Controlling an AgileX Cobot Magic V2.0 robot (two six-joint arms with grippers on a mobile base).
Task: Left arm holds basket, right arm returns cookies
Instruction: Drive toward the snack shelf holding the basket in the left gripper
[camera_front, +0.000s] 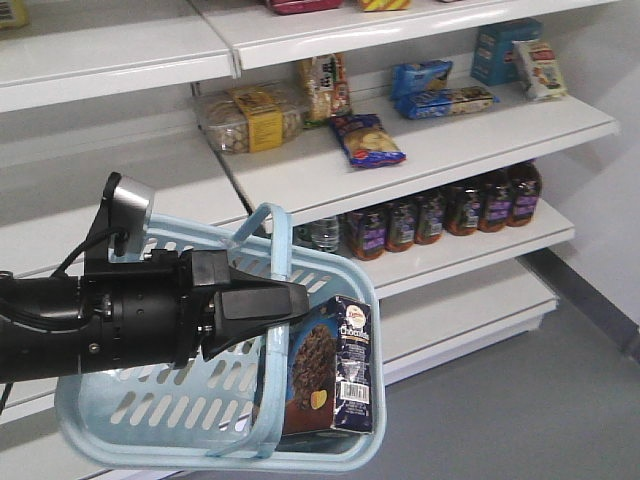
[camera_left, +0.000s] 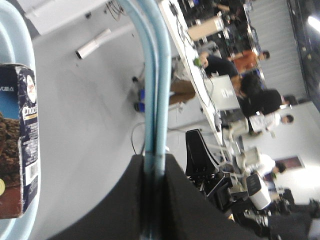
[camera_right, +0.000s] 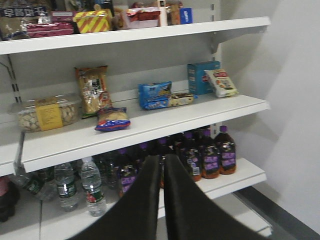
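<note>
The front view is the only one that gives the whole picture: the left gripper (camera_front: 296, 300) is clamped shut on the two hoop handles (camera_front: 262, 235) of the light blue basket (camera_front: 150, 425), which hangs in front of the shelves (camera_front: 420, 150). The cookies (camera_front: 332, 366) stand upright inside the basket at its right end, just below and to the right of the gripper tips and not touching them. The left wrist cam shows the same grip up close, with both black fingers (camera_left: 120, 200) pinched on the handles. I can also read the carton there: "choco" runs sideways beside the cookie picture and a barcode. Behind the handles there's an office with people at desks (camera_left: 250, 90). The right wrist cam doesn't show the basket or the cookies at all, just the right gripper (camera_right: 161, 162) with its fingers nearly together and nothing between them. It's pointed at a clear biscuit pack with a yellow label (camera_right: 47, 112), a blue box (camera_right: 202, 77) and purple-labelled bottles (camera_right: 210, 155). The shelf labels are too small to read.
</note>
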